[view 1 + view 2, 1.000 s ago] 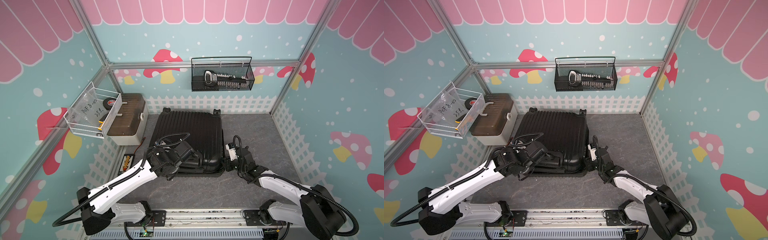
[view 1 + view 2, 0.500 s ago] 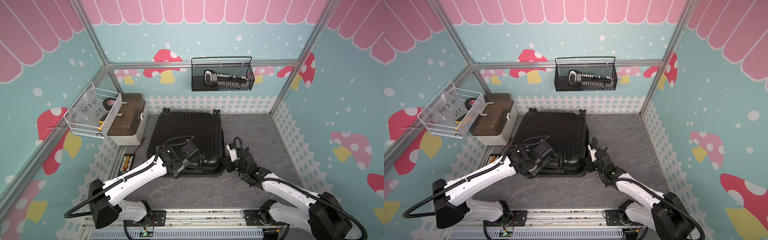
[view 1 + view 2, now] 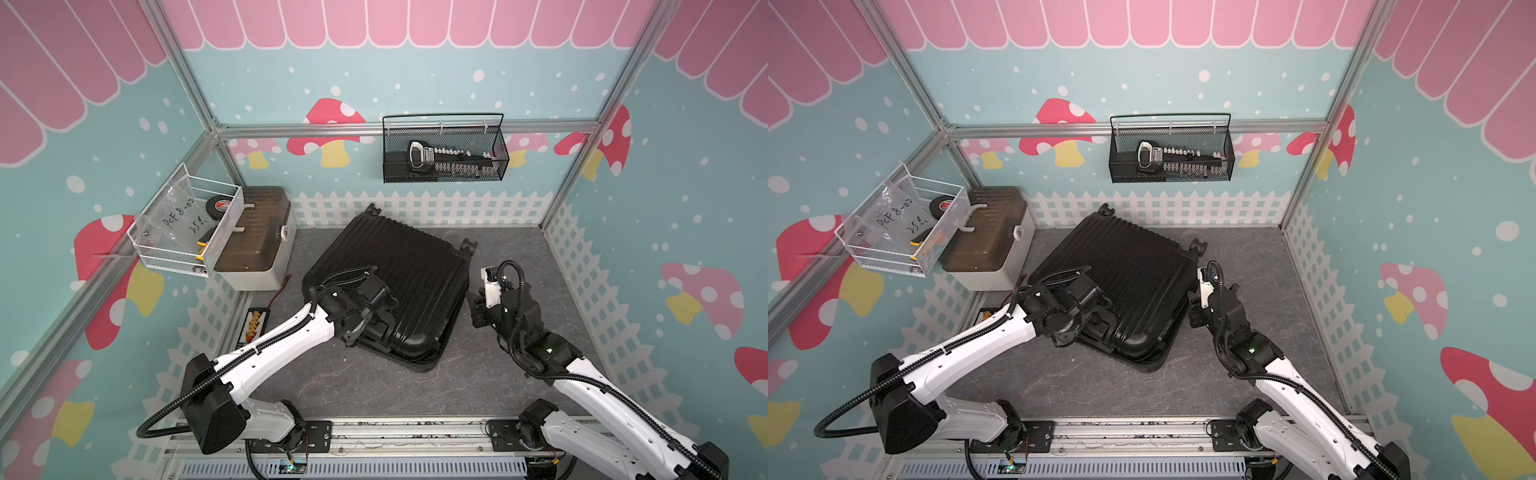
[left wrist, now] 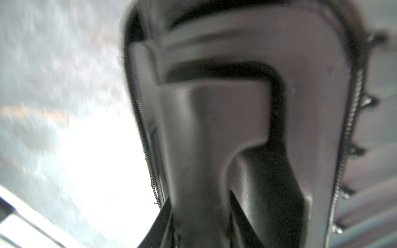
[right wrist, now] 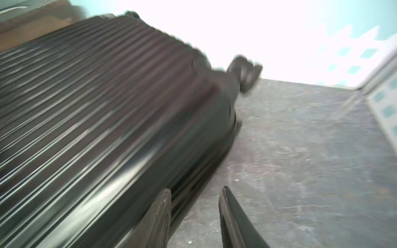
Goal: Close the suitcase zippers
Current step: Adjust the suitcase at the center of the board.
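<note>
Left hand (image 4: 199, 214) grips suitcase (image 3: 409, 266), beige box (image 3: 253, 278) just beside.

A clear plastic bag (image 3: 174, 218) lying in a white wire wall basket (image 3: 166, 262) is showing handwritten black marker reading "PCF 8-02" above a line starting "25".

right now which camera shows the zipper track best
The left wrist view: the zipper track shows its coils close up. Both top views give only the suitcase and its dark seam; the right wrist view blurs it.
</note>
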You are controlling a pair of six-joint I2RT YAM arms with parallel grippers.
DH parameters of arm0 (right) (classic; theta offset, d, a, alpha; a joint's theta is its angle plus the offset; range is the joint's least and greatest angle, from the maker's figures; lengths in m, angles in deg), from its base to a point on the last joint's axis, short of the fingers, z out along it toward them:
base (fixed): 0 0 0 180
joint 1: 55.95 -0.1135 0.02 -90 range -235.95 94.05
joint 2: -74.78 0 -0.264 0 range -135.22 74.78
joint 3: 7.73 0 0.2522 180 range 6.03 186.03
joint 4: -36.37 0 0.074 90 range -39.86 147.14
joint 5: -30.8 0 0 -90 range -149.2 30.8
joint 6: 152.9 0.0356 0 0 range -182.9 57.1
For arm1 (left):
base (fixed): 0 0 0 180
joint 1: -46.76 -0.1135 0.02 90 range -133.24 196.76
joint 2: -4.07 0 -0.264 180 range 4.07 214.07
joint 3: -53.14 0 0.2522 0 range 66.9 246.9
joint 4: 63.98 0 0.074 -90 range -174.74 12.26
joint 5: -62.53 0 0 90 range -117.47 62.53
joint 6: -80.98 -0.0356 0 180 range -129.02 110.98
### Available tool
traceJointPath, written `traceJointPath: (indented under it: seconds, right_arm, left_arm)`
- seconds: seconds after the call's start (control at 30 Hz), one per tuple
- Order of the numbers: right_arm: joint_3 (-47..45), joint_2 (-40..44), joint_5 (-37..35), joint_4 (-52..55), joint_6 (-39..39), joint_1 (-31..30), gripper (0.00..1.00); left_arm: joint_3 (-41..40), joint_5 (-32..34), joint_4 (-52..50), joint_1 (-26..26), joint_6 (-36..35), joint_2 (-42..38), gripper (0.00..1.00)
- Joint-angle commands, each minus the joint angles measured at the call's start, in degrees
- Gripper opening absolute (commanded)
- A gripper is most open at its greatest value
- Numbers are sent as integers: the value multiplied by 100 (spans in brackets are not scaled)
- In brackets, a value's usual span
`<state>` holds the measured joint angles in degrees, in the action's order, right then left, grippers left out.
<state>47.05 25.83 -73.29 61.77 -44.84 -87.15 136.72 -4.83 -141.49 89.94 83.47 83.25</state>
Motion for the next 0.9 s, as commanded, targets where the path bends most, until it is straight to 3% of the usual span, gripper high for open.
traceJointPath:
  seconds: [0.0,0.07,0.13,0.3,0.43,0.53,0.7,0.87]
  right_arm:
    - [277,17,-164,603,-299,306,41]
    - [333,17,84,688,-312,597,41]
    - [337,34,328,747,-265,903,41]
    - [288,85,521,849,-234,1149,41]
    - [302,105,540,927,-217,1191,41]
    - [310,70,574,945,-224,1195,41]
    - [271,9,643,910,-233,1195,41]
    - [297,-62,703,866,-256,1201,42]
  left_arm:
    - [174,751,161,-225,-2314,89,26]
    - [252,899,578,-406,-3522,80,25]
    - [257,704,1200,-637,-5013,104,15]
    - [782,-389,1620,-1530,-6611,646,13]
    - [1473,-935,1650,-1798,-7545,1188,13]
    - [1987,-848,1206,-1839,-7597,1520,15]
    - [1816,-602,1127,-1839,-7365,1498,42]
    - [1569,-670,1096,-1848,-7153,1584,48]
